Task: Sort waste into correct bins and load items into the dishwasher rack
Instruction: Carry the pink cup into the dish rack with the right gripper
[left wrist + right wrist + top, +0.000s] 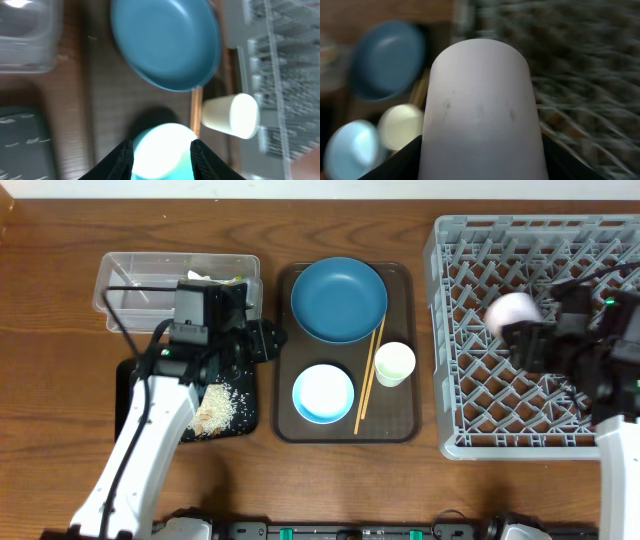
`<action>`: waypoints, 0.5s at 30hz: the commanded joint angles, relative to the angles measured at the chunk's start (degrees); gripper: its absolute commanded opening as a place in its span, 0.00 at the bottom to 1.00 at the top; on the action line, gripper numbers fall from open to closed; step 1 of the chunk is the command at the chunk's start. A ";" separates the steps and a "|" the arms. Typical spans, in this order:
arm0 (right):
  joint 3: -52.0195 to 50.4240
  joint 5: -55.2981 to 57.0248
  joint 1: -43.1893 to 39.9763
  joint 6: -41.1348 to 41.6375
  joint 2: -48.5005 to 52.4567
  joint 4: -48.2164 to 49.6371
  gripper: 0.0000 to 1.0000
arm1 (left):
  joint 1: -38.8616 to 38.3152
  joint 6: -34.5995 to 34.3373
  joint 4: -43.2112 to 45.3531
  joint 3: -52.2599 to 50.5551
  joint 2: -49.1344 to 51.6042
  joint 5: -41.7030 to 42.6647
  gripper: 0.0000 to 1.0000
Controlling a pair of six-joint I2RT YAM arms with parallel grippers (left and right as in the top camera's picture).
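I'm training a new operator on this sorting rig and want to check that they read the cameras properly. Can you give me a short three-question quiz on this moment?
1. True or false: the right gripper holds a white cup above the dishwasher rack.
2. Where do the rice scraps lie? A) in the dishwasher rack B) on the black tray C) in the white cup
3. How many cups stand on the brown tray?
Key: 1 true; 2 B; 3 one, a second cup beside the chopsticks.
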 commanded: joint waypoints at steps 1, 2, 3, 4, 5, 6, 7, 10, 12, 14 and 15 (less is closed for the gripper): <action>4.68 12.68 -4.33 1.79 -0.42 -2.56 0.15 | 0.24 1.68 -1.40 0.37 -2.62 -10.86 0.41; 5.53 13.64 -5.68 1.79 -0.13 -3.15 0.14 | 0.24 1.68 -1.77 0.37 -2.97 -11.63 0.41; 6.60 14.45 -7.30 1.75 0.48 -4.02 0.12 | 0.24 1.70 -1.90 0.37 -3.08 -11.65 0.41; 7.87 14.91 -8.92 1.55 1.36 -5.20 0.11 | 0.24 1.70 -2.01 0.37 -3.10 -11.63 0.41; 9.14 14.93 -10.47 1.51 2.36 -6.40 0.09 | 0.24 1.70 -2.05 0.37 -3.08 -11.61 0.41; 10.75 14.91 -12.28 1.55 3.76 -7.85 0.06 | 0.24 1.70 -2.16 0.37 -3.06 -11.61 0.46; 12.17 14.93 -13.77 1.57 5.16 -8.90 0.03 | 0.22 1.68 -2.25 0.37 -3.06 -11.61 0.47; 17.77 14.95 -18.56 1.75 10.84 -12.37 0.01 | 0.22 1.68 -2.23 0.37 -3.06 -11.61 0.47; 21.57 15.87 -21.31 3.34 14.93 -14.64 0.01 | 0.24 1.68 -2.27 0.37 -3.06 -11.61 0.47; 24.26 17.09 -23.34 4.66 18.34 -15.78 0.01 | 0.22 1.68 -2.27 0.37 -3.06 -11.61 0.47; 25.46 17.40 -24.28 5.03 20.20 -16.24 0.01 | 0.22 1.68 -2.27 0.37 -3.06 -11.61 0.47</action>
